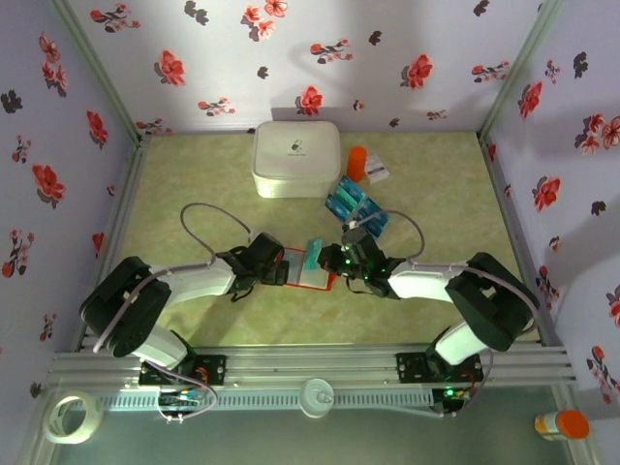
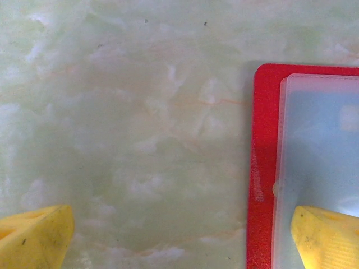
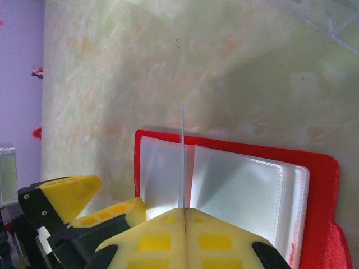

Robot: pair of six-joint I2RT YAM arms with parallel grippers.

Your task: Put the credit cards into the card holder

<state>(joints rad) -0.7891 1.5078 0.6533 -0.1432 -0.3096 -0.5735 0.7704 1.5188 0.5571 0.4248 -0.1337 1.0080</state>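
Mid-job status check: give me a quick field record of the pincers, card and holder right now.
card holder: lying open on the table
left pincer: open, one finger over the holder's clear sleeve
right pincer: shut on credit card, edge-on over the open pockets
spare cards: clustered beyond the holder, near white box
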